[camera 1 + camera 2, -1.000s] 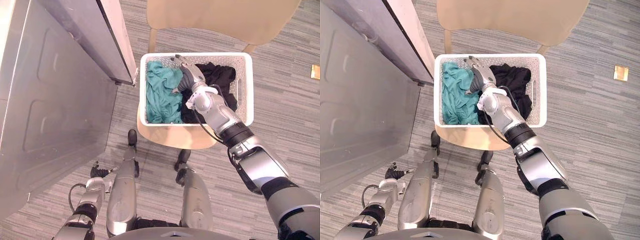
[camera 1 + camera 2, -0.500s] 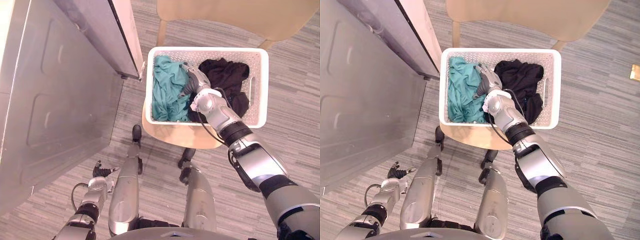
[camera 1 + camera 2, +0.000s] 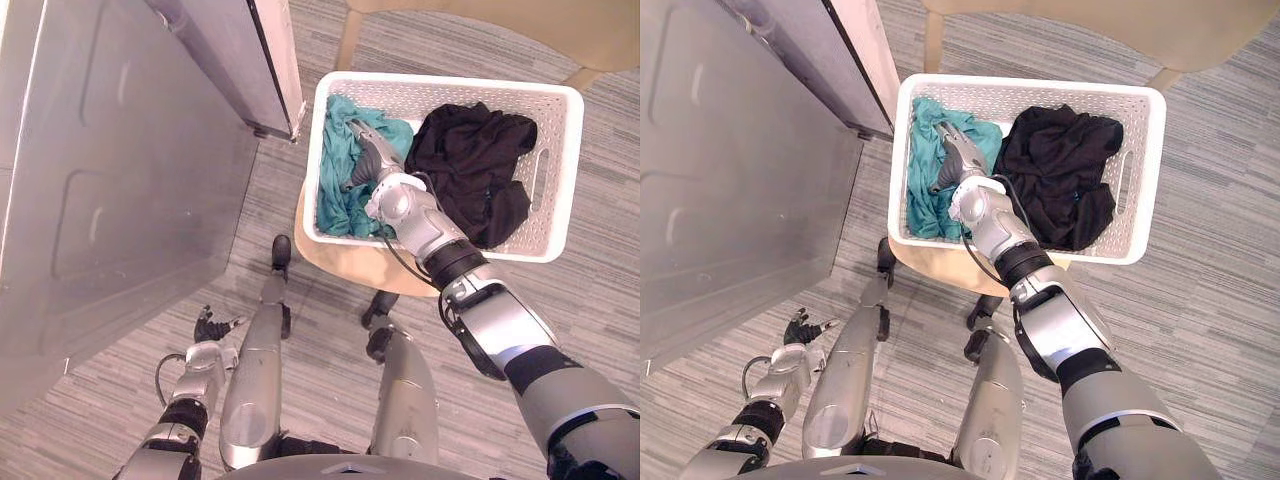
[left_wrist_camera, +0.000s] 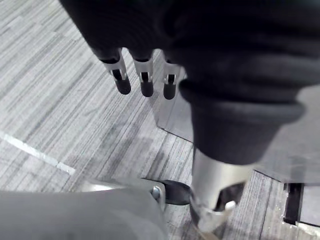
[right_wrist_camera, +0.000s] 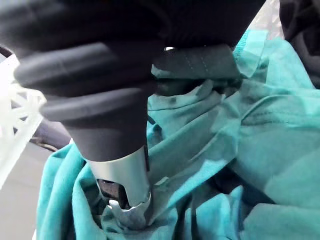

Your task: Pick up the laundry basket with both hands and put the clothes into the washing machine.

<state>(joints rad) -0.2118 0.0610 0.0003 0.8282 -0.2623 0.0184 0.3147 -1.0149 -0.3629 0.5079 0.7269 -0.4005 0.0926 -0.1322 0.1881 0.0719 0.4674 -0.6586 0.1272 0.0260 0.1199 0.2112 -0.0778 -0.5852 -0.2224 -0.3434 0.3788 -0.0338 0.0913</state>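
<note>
Now the right hand point(image 3: 372, 160) has come down onto the teal shirt point(image 3: 335, 190), fingers flat, nothing gripped. The basket point(image 3: 450, 82) sits on the chair point(image 3: 340, 262). The left hand point(image 3: 210, 326) hangs open.

Home laundry corner: washing machine point(image 3: 120, 200), basket point(image 3: 450, 90) on chair point(image 3: 345, 265)

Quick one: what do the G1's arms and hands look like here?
Silver-grey shell segments with black bands at the joints on the right arm; left arm likewise. The right hand wears a dark ribbed cover. The left hand has the same cover, silver fingers with dark tips.
</note>
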